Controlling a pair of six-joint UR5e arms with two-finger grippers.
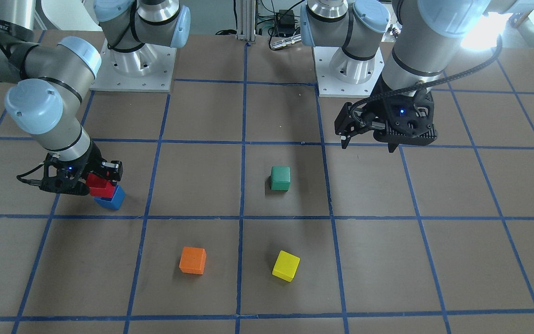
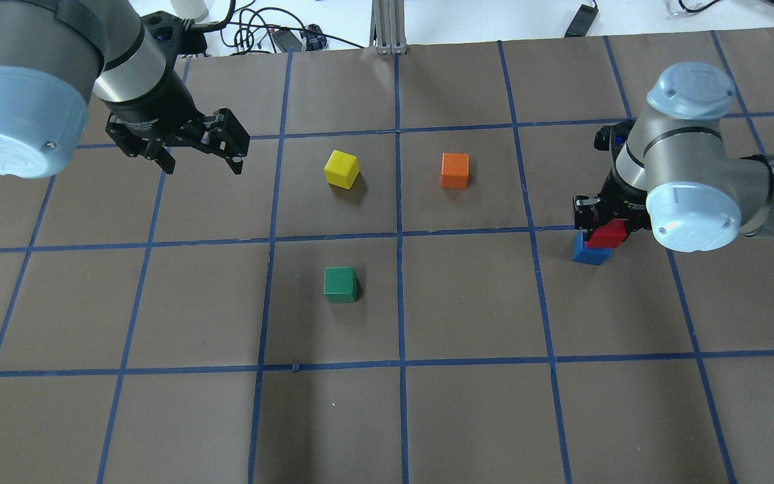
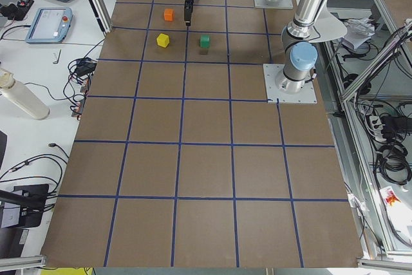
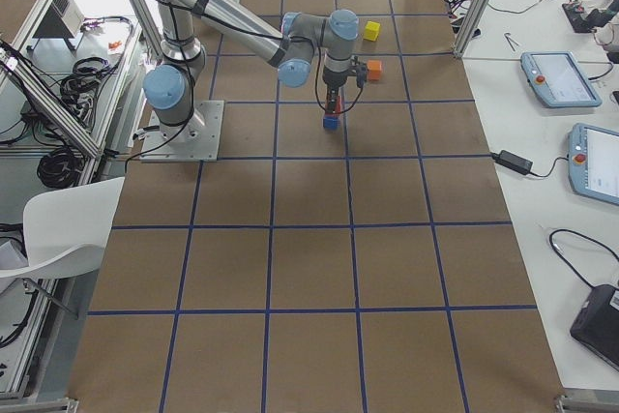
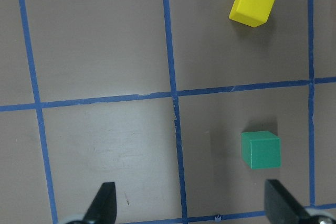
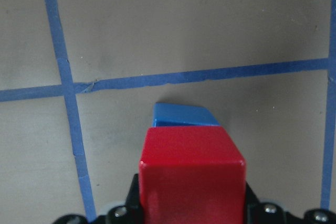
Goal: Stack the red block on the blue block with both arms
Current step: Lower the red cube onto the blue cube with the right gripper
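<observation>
My right gripper (image 2: 603, 227) is shut on the red block (image 2: 609, 234), a small red cube. It holds the cube right over the blue block (image 2: 587, 255), which sits on the table and sticks out a little to one side. In the right wrist view the red block (image 6: 191, 174) hides most of the blue block (image 6: 184, 115). I cannot tell whether the two touch. In the front view the red block (image 1: 100, 186) sits above the blue block (image 1: 113, 199). My left gripper (image 2: 203, 161) is open and empty, hovering above the table far from both.
A green cube (image 2: 340, 284), a yellow cube (image 2: 341, 169) and an orange cube (image 2: 455, 171) lie apart in the table's middle. The green cube (image 5: 260, 149) and the yellow cube (image 5: 253, 3) show below my left gripper. Arm base plates (image 1: 132, 69) stand at the robot's edge.
</observation>
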